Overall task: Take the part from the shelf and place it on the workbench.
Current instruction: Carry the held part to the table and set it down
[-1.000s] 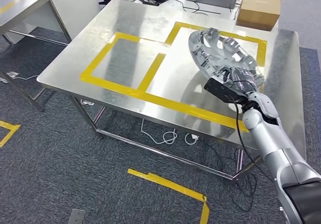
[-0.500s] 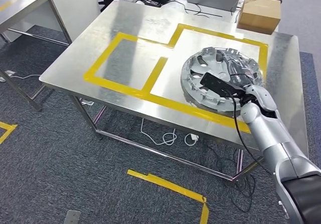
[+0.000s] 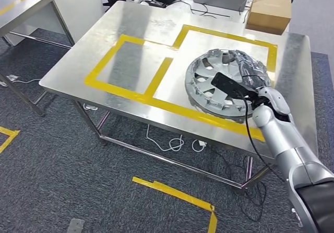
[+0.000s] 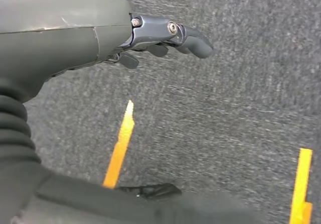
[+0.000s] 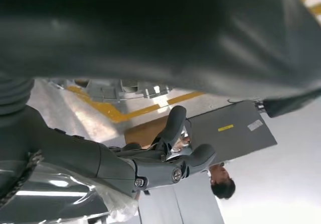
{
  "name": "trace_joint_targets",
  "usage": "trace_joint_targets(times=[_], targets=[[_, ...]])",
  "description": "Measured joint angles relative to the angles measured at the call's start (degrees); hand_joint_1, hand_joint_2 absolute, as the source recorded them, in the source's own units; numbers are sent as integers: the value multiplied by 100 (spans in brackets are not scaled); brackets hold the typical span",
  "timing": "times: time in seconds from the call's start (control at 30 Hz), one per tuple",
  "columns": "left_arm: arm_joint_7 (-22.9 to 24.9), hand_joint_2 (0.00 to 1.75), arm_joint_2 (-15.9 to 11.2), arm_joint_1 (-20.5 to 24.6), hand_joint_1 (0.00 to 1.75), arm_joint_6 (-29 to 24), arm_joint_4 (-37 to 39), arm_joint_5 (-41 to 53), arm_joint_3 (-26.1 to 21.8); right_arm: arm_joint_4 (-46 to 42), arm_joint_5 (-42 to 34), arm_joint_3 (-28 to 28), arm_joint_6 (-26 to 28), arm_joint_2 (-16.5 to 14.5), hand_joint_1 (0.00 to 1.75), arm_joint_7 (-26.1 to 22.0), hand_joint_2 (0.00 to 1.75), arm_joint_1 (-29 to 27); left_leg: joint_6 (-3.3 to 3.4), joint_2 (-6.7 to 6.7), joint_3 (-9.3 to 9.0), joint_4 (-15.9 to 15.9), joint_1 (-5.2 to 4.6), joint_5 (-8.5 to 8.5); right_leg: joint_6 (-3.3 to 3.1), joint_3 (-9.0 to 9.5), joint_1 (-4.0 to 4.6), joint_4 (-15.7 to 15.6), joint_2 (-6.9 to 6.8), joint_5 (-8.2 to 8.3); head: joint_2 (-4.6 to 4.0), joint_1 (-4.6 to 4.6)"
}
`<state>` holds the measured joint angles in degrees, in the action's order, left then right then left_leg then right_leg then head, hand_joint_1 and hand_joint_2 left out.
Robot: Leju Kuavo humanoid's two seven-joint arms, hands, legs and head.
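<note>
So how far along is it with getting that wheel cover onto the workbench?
Nearly done. The wheel cover already lies roughly flat on the steel workbench, inside the larger yellow-taped rectangle. The right hand rests on its far rim, seemingly gripping it, though the fingers are hard to make out. The left hand hangs idle over the carpet. What seems left: letting go and pulling the arm back.

The right hand (image 3: 252, 79) is covering part of the wheel cover (image 3: 214, 84), hiding whether its fingers are gripping the rim
</note>
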<state>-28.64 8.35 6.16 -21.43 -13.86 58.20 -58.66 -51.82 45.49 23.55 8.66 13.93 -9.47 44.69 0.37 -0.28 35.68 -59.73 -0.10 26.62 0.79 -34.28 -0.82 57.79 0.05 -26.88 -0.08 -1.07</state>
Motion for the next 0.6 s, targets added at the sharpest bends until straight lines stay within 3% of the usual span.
trace_joint_targets(times=[0.07, 0.13, 0.17, 0.2, 0.23, 0.3, 0.37, 0.5, 0.53, 0.6], targets=[[92, 0, -8, 1, 0, -32, 0, -15, -20, -68, -430, -130, -33, -58, 0, -2, 0, -32, -69, 3, 222, -508, 20, 299, -51, 16, -20, -18, -15, 10, 0, 4], [132, 0, -8, -16, 0, -39, 0, -32, -45, -120, -723, -264, -74, -127, 0, 11, 0, -95, -110, 4, 559, -1255, 41, 619, -68, 17, -19, -16, -21, 7, 1, 3], [135, 0, -8, -27, 0, -40, 0, -38, -56, -135, -775, -310, -85, -151, 0, 15, 0, -132, -117, 4, 663, -1483, 47, 670, -69, 19, -18, -15, -20, 6, 1, 4], [137, 0, -9, -34, 0, -42, 0, -41, -67, -151, -797, -345, -87, -173, 0, 16, 0, -166, -117, 4, 671, -1501, 49, 611, -69, 22, -18, -14, -17, 5, 0, 5], [137, 0, -12, -37, 0, -45, 0, -43, -77, -168, -810, -374, -88, -191, 0, 16, 0, -190, -107, 4, 573, -1295, 51, 454, -67, 28, -18, -13, -12, 4, 0, 5], [137, 0, -21, -34, 0, -49, 0, -44, -87, -209, -824, -427, -88, -223, 0, 16, 0, -209, -69, 4, 193, -505, 46, 77, -51, 37, -10, -11, -3, -3, 0, 5], [138, 0, -25, -28, 0, -50, 0, -44, -91, -235, -828, -468, -91, -242, 0, 18, 0, -208, -24, 0, -52, 30, 33, -73, -8, 28, 11, -7, 0, -7, -1, -2], [139, 0, -19, -37, 0, -54, 0, -44, -98, -256, -831, -508, -95, -257, 0, 21, 0, -217, 97, -6, -88, 160, 29, -104, 114, -21, 0, 20, -5, -54, -1, -10], [138, 0, -20, -34, 0, -57, 0, -45, -101, -265, -833, -521, -95, -257, 0, 21, 0, -213, 135, -5, -95, 183, 40, -121, 135, -100, -3, 178, -5, -161, 0, -23], [138, 0, -24, -29, 0, -63, 0, -47, -110, -277, -836, -544, -98, -257, 0, 22, 0, -220, 179, -2, -99, 202, 45, -134, 162, -412, -4, 854, -3, -510, 0, -43]])
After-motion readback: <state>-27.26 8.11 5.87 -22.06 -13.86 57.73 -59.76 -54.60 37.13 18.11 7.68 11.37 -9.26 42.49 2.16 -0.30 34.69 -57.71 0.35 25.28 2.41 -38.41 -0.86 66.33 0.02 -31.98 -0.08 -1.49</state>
